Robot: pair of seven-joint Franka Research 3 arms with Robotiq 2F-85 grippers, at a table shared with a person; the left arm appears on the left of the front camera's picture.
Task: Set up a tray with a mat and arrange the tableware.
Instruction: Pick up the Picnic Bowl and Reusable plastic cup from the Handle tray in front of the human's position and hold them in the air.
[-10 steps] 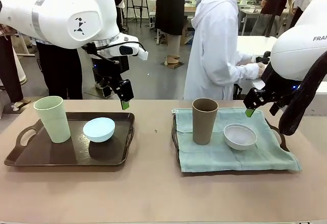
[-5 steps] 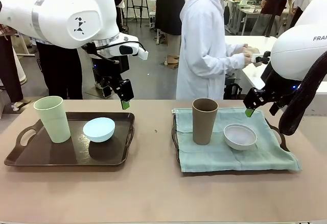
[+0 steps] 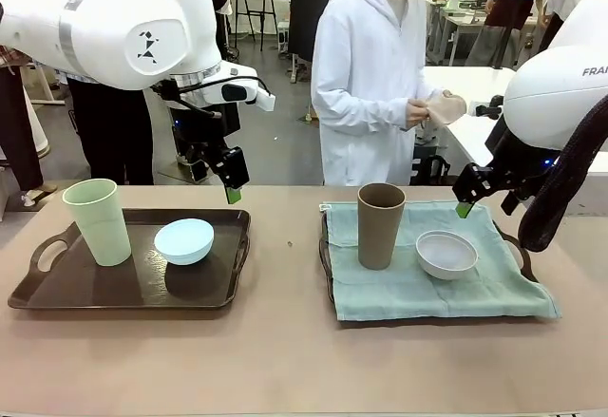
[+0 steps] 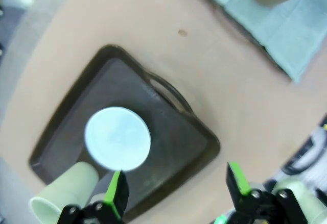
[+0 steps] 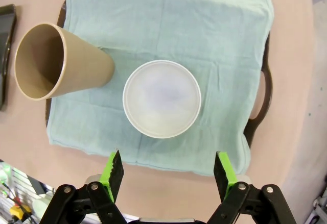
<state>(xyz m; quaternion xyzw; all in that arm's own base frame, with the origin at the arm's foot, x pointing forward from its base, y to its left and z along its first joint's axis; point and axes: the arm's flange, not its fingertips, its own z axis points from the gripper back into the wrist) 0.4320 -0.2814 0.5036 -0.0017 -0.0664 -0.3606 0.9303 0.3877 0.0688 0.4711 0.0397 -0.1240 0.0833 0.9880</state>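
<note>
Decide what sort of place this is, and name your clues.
Probably a robotics lab: a white left robot arm and white right robot arm flank a beige table; a person in a white hooded jacket stands behind.

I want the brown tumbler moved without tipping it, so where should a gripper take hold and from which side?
Likely its rim, from above: one finger inside the open mouth, one outside. The brown tumbler stands upright on the mat and widens upward; the white bowl sits by its right side.

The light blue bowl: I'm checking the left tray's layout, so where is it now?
In the front view the light blue bowl sits on the dark tray at the table's left side, just right of the pale green tumbler.
</note>
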